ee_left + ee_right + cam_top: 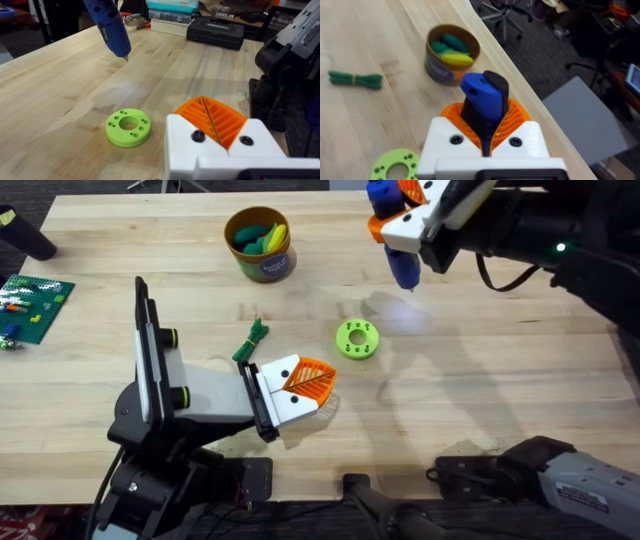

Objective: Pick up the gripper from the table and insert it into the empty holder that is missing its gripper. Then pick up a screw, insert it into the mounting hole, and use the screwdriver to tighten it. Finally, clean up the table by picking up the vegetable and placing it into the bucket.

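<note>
My right gripper (402, 212) hangs over the table's back, just right of centre, shut on the blue screwdriver (398, 242), whose tip points down above bare wood. In the right wrist view the screwdriver (482, 97) stands between the orange pads of that gripper (485, 122). My left gripper (312, 381) rests low at centre, its two orange ribbed fingers (215, 120) pressed together in the white holder (260, 150) with nothing between them; a dark screw head shows on each side. The dark-green vegetable (252, 340) lies just beyond it. The yellow-orange bucket (259, 244) stands at the back, holding toy pieces.
A bright green ring disc (357, 339) lies right of the left gripper, below the screwdriver tip. A green brick plate (35, 302) sits at the far left edge. Black tool cases (215, 30) stand along the table's right edge. The right arm's base (560, 475) fills the lower right.
</note>
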`<state>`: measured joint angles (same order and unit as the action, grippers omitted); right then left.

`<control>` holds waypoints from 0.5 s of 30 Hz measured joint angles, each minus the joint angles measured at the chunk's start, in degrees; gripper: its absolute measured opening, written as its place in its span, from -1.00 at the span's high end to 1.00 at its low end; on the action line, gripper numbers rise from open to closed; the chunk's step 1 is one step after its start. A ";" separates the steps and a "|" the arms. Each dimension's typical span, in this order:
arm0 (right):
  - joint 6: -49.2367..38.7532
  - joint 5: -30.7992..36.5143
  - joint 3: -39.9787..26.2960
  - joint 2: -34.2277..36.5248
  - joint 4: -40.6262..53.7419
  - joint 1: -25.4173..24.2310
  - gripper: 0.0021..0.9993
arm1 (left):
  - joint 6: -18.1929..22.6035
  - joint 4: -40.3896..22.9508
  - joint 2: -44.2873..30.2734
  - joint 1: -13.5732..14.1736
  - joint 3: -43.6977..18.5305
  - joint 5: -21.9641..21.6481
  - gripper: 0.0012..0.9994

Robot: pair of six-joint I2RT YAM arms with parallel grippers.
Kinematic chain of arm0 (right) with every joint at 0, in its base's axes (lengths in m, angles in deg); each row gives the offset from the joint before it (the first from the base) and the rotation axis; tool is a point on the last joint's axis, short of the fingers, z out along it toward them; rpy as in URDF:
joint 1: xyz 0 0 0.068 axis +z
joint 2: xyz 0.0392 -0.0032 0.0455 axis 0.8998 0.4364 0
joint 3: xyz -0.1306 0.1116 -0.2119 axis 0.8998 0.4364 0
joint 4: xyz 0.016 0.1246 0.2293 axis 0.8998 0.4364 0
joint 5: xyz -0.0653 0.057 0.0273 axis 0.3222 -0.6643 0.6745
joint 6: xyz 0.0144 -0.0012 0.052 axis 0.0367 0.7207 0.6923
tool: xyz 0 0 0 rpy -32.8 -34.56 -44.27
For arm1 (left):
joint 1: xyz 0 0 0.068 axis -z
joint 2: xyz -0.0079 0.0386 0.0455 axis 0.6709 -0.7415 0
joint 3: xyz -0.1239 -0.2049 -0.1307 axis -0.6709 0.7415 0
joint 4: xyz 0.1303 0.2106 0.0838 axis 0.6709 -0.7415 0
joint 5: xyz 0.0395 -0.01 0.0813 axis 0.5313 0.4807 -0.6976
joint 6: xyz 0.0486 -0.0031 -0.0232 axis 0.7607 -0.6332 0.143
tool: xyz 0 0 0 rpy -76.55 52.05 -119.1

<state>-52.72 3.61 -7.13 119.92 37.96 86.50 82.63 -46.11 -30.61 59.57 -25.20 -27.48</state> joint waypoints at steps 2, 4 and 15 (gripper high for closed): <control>-0.67 0.68 0.01 0.47 1.27 -0.23 0.89 | -0.07 0.11 0.24 0.00 0.00 0.00 0.97; -0.65 0.48 0.05 0.93 1.25 -0.25 0.89 | -0.07 0.16 0.25 0.00 0.00 0.03 0.97; 8.04 -9.35 0.40 -0.13 -27.18 0.76 0.89 | -0.15 0.16 0.25 0.00 0.00 0.00 0.97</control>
<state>-44.69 -5.74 -6.73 119.79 10.79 87.26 82.47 -45.96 -30.37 59.57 -25.20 -27.48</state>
